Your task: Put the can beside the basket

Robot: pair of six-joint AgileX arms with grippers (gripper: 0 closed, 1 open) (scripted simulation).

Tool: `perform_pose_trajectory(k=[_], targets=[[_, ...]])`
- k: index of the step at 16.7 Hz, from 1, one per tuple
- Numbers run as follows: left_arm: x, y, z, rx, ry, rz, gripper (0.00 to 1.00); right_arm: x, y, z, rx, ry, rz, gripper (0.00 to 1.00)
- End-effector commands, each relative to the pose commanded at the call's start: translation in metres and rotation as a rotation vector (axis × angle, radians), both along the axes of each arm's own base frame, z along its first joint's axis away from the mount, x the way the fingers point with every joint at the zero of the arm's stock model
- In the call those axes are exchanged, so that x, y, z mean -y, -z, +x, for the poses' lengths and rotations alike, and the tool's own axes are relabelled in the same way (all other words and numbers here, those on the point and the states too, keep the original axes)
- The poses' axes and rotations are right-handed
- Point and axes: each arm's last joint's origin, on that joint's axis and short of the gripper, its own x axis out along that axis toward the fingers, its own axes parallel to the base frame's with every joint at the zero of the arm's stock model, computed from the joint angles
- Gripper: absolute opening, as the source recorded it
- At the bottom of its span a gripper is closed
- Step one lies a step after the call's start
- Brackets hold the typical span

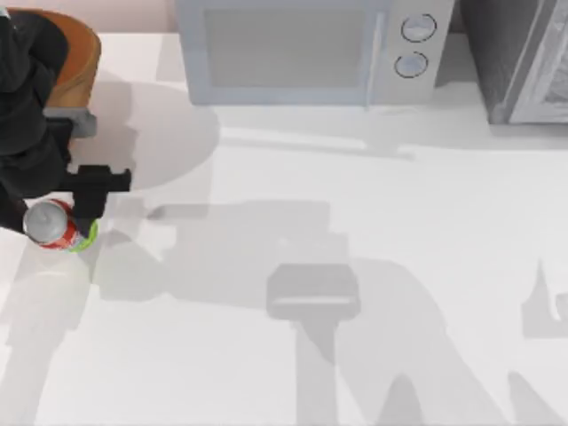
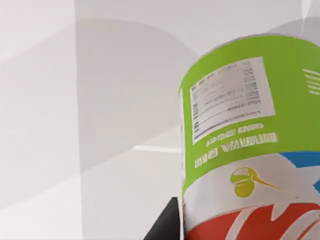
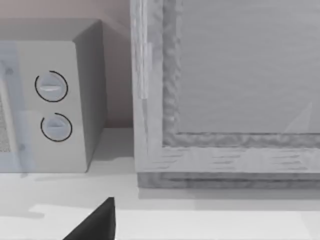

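Observation:
The can (image 1: 53, 224), with a silver top, a red band and a green lower part, is at the table's left edge, leaning slightly. My left gripper (image 1: 84, 213) is shut on it from the side. In the left wrist view the can (image 2: 250, 150) is very close, label toward the camera, with a dark finger (image 2: 167, 225) at its side. The orange-brown basket (image 1: 78, 53) stands in the back left corner, behind the can, largely covered by my left arm. A dark part of my right gripper (image 3: 97, 222) is at the edge of the right wrist view.
A white microwave (image 1: 311, 49) stands along the back edge, with a grey cabinet (image 1: 524, 58) to its right. The right wrist view faces the microwave's dials (image 3: 52, 105) and the cabinet's framed door (image 3: 225, 100). Open white tabletop (image 1: 311, 311) spans the middle and front.

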Motion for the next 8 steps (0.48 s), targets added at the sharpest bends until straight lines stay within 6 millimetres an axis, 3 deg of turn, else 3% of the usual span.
perform_pose_trajectory(k=[8], targets=[[0.0000, 0.0000, 0.0000, 0.000, 0.000, 0.000, 0.90, 0.0000, 0.0000, 0.0000, 0.000, 0.000, 0.000, 1.00]])
